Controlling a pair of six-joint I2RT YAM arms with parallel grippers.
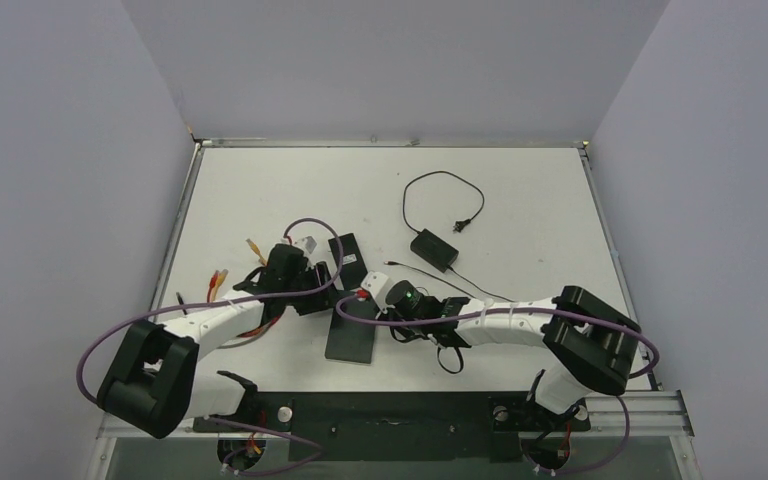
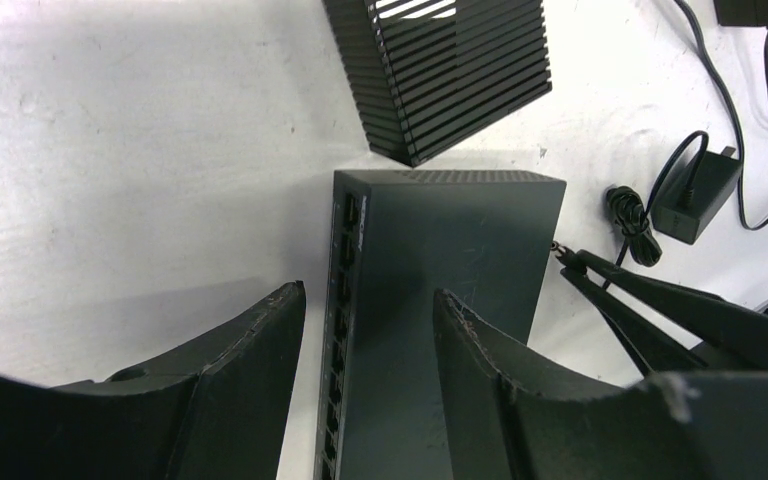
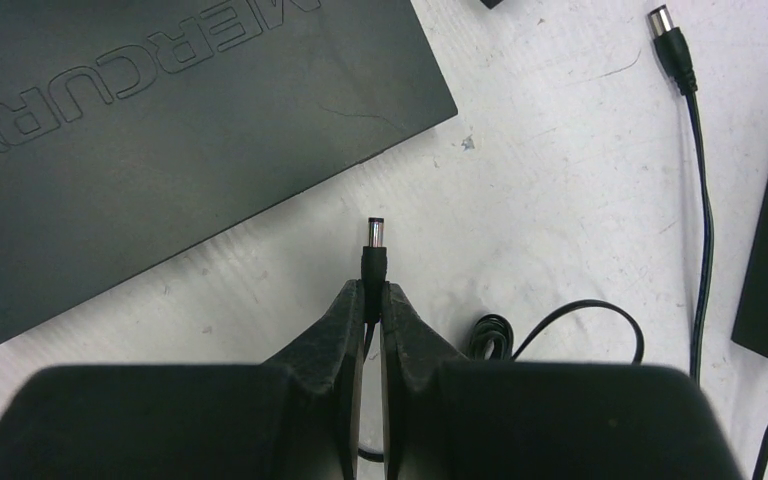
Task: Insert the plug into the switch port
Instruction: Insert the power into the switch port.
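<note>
The switch (image 1: pixel 352 335) is a flat dark box lying between the two arms; its top carries raised lettering (image 3: pixel 160 130). A row of ports (image 2: pixel 344 290) runs along one long side. My right gripper (image 3: pixel 372 290) is shut on the plug (image 3: pixel 372 243), a small barrel with a metal tip that juts out past the fingertips. In the left wrist view the plug tip (image 2: pixel 557 245) sits just off the switch's side opposite the ports. My left gripper (image 2: pixel 370 300) is open. One finger hangs beside the port side and the other finger (image 2: pixel 500 380) over the switch's top.
A ribbed black box (image 2: pixel 450 70) stands just beyond the switch. A black power adapter (image 1: pixel 434 250) with a looped cable lies further back. A second barrel plug (image 3: pixel 665 28) and its cable lie beyond my right gripper. A small adapter (image 2: pixel 695 185) and a coiled cable (image 2: pixel 630 225) lie nearby.
</note>
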